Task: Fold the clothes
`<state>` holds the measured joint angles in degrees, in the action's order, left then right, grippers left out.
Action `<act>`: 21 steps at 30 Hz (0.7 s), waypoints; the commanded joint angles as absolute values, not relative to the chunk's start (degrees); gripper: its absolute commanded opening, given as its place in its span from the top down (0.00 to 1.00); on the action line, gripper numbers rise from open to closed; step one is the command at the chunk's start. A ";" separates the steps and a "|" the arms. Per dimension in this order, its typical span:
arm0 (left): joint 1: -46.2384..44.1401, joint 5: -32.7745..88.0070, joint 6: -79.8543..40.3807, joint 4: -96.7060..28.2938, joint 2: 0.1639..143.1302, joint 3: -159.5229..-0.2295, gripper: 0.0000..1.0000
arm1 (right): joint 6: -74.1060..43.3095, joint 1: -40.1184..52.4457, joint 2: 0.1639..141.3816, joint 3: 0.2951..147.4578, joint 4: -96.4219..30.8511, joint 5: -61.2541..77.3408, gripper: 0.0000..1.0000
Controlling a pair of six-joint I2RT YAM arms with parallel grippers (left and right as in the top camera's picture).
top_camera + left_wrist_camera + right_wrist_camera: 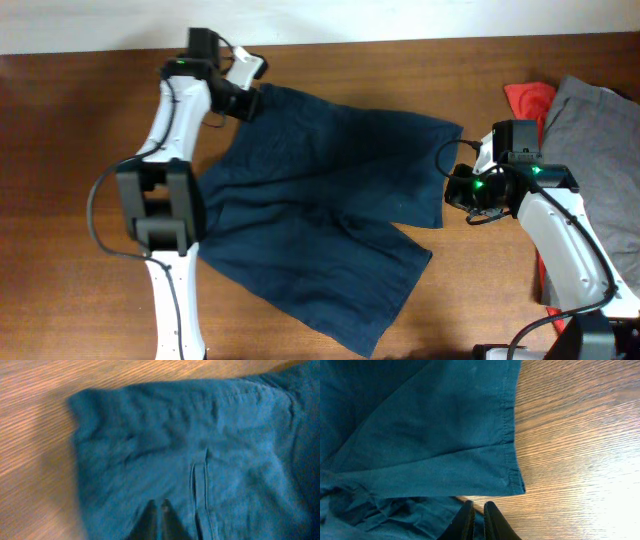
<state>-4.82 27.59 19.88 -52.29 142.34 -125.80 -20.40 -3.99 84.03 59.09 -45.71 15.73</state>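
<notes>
- We see the shorts (330, 200) lying spread out near the middle of the wooden table (70, 120), with one leg reaching toward the lower edge of the overhead view and the other toward the right
- Our left gripper (243, 100) sits at the upper left corner of the shorts
- In the left wrist view its fingers (147, 527) are drawn together with only a sliver between them, pinched on the blue cloth just beside a stitched seam (200, 490)
- Our right gripper (458, 192) is at the right edge of the shorts
- In the right wrist view its fingers (462, 525) are close together with no cloth between them, just below the hem corner (517, 485)
- A grey garment (600, 130) lies at the far right of the table, apart from the shorts, with a red cloth (528, 100) showing at its left edge
</notes>
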 commanded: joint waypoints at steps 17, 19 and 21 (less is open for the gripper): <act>-0.47 -4.54 3.99 -50.09 151.33 -126.32 1.00 | -19.94 -4.16 83.53 59.59 -45.67 18.83 0.87; 1.80 -4.29 1.17 -52.16 151.72 -126.32 1.00 | -19.94 -4.14 83.61 59.57 -45.67 18.85 0.86; 3.57 -2.15 0.43 -53.54 151.72 -126.32 1.00 | -19.92 -4.14 83.70 59.57 -45.63 18.85 0.83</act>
